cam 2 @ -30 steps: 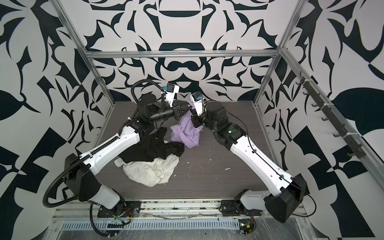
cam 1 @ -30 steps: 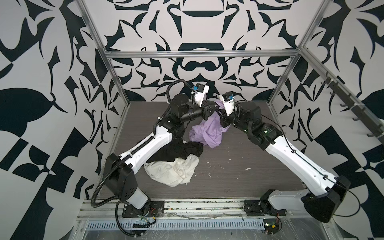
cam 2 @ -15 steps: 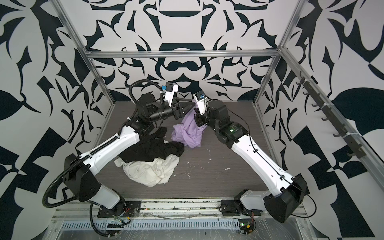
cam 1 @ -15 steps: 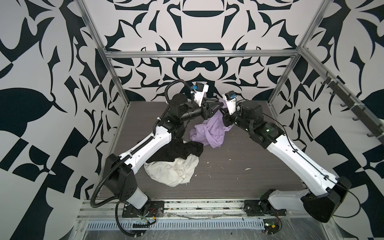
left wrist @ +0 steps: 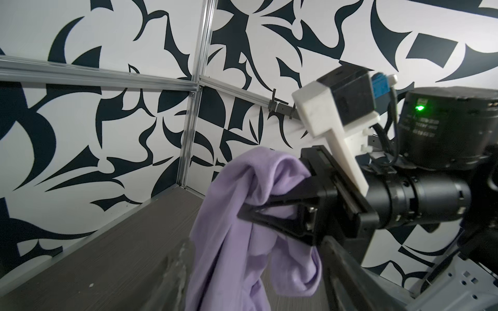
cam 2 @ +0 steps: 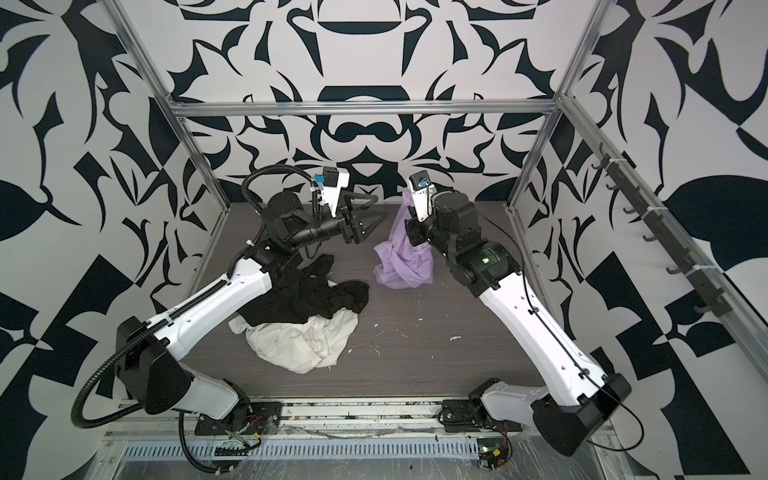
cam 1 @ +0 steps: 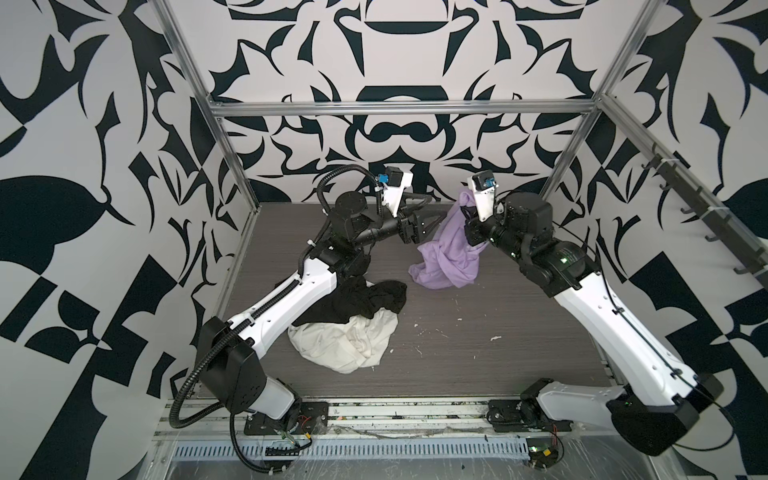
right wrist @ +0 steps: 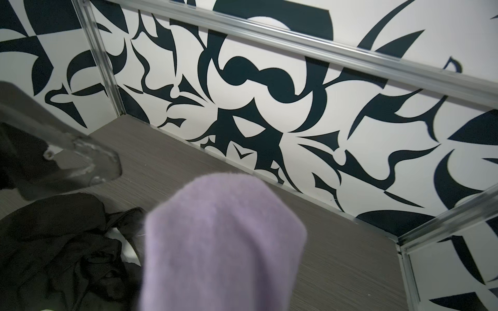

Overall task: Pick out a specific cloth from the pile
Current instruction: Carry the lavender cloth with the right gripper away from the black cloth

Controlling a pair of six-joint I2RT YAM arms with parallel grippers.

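Lavender and thin, the cloth (cam 1: 446, 257) hangs from the right gripper (left wrist: 244, 214) near the middle of the worktop's (cam 1: 478, 353) back edge. Its top is lifted and its lower folds lie bunched on the grey surface. In the left wrist view the black fingers (left wrist: 280, 200) of that gripper are pressed together on a fold of the fabric, which drapes over and below them. In the right wrist view the cloth (right wrist: 223, 242) fills the near part, blurred.

The left gripper (cam 2: 380, 208) is raised just beside the cloth (cam 2: 401, 259) on its left. Its jaws are spread and nothing is between them. In a top view a narrow gap shows between its tips and the fabric.

The pile (cam 2: 307, 316) lies apart from the cloth, towards the front left corner and partly under the left arm. In it a black garment (cam 1: 365, 301) lies over the back part of a larger cream-white garment (cam 1: 345, 340)
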